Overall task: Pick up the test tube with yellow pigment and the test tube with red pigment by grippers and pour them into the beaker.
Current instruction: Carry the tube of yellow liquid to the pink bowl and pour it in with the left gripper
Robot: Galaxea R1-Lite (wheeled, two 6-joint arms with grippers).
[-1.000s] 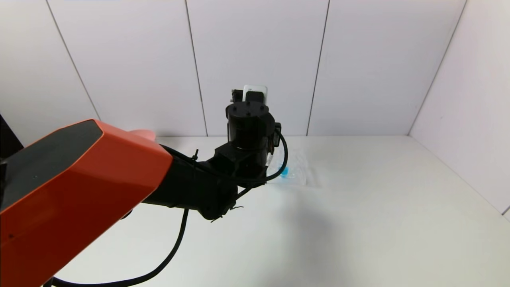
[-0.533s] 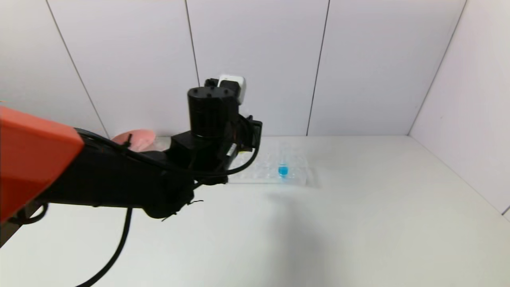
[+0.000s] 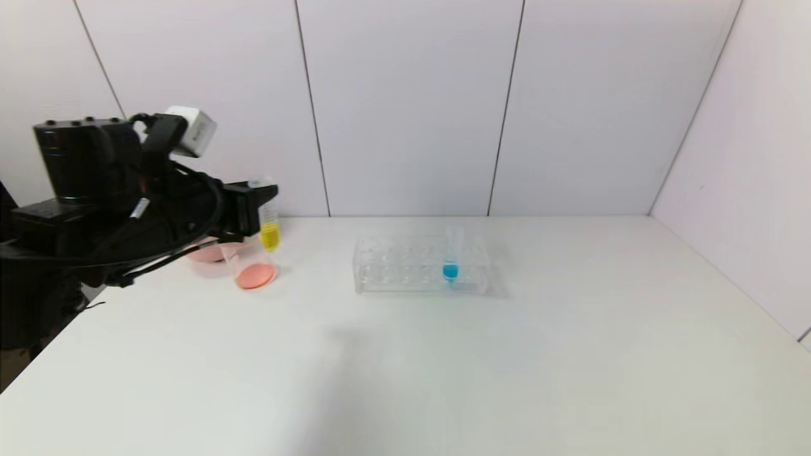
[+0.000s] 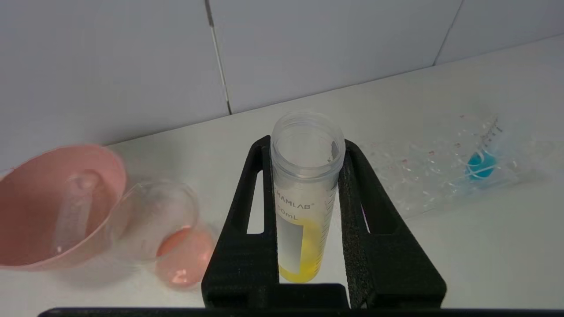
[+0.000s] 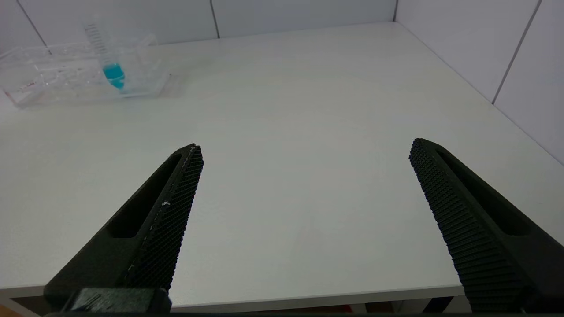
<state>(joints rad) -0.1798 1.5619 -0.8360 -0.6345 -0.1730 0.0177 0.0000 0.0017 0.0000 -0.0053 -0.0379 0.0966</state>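
Observation:
My left gripper [image 3: 265, 206] is shut on the test tube with yellow pigment [image 3: 270, 233] and holds it upright just above and beside the beaker [image 3: 253, 269]. The beaker stands at the table's far left with red-orange liquid in its bottom. In the left wrist view the black jaws of the left gripper [image 4: 306, 152] clamp the yellow tube [image 4: 304, 220], and the beaker [image 4: 163, 229] is beside them. No tube with red liquid shows. My right gripper [image 5: 304, 149] is open and empty over the table's front edge.
A pink bowl [image 3: 204, 253] stands behind the beaker; a clear empty tube [image 4: 75, 207] lies in it. A clear tube rack [image 3: 405, 269] at the table's middle back holds a blue-liquid tube [image 3: 450, 269]; both show in the right wrist view [image 5: 53, 81].
My left arm has swung from over the rack to the far left, carrying the yellow tube to the beaker. The rack and the blue tube are now uncovered.

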